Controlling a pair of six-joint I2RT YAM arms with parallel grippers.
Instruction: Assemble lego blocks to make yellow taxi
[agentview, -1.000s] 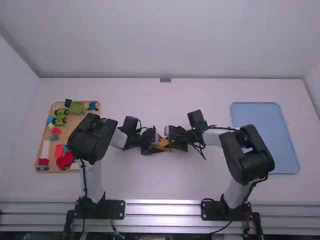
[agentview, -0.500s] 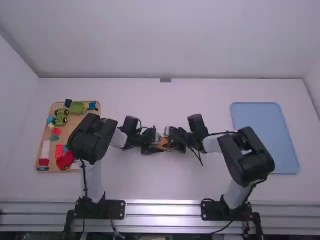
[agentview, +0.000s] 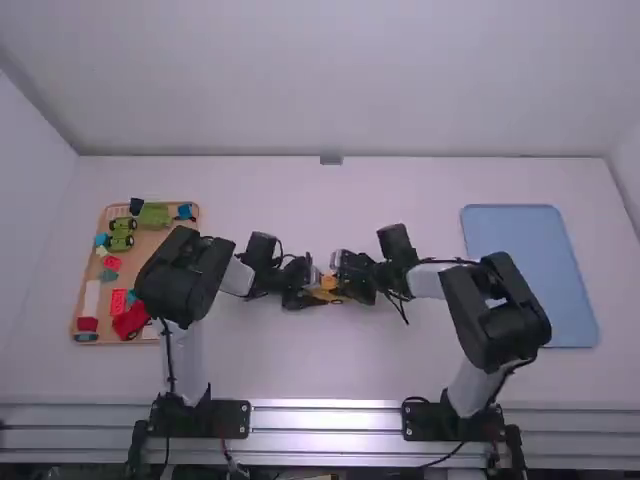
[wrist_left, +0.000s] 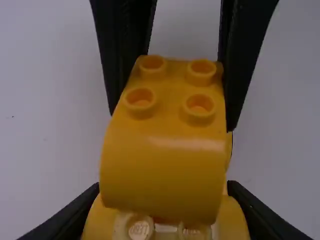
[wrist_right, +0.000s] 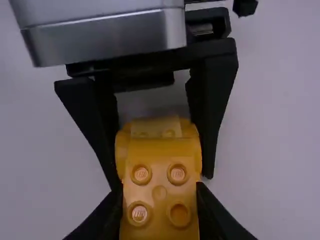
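Clamping the yellow plastic car body (wrist_left: 100, 225) with my left gripper (wrist_left: 162, 192) and the curved, studded yellow plastic brick (wrist_right: 160, 175) with my right gripper (wrist_right: 160, 189), I judge assembly nearly done, firm seating left.

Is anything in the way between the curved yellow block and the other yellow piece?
Nothing visible is: the curved block sits close to the pale studs of the other piece, with nothing seen between. Whether they touch, I can't tell.
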